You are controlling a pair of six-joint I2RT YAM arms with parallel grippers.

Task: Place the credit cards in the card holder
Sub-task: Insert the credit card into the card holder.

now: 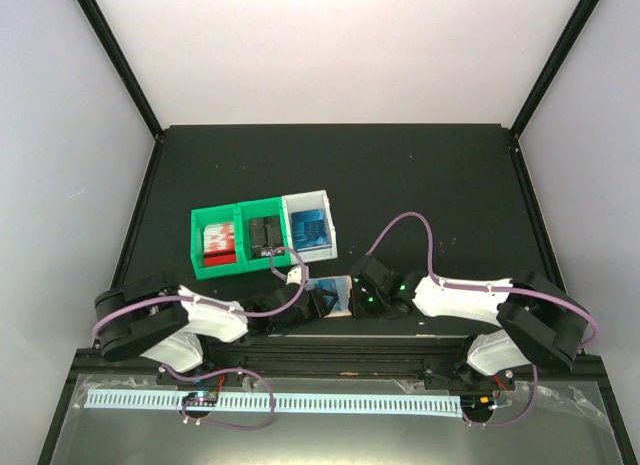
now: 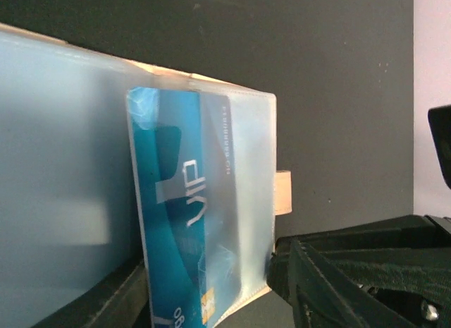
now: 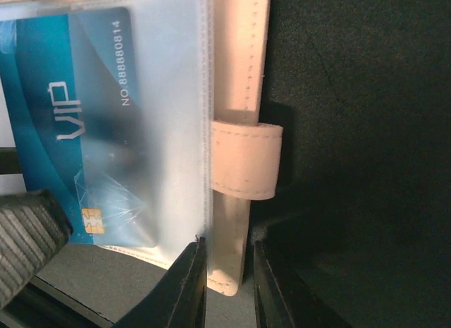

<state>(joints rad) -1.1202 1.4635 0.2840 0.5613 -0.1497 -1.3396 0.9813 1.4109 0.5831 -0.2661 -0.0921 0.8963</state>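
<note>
So the card holder is found lying open near the front of the black table, just in front of the bins and between the two arms. One blue credit card is tucked partway under its clear sleeve. The holder's tan edge is pinched by the right gripper, whose jaws are nearly closed on it. The left gripper is held roughly half open around the card's lower end, with nothing clamped. More blue cards are stacked in the white bin. Red-and-white stuff is kept in the left green bin and dark stuff in the middle green bin.
</note>
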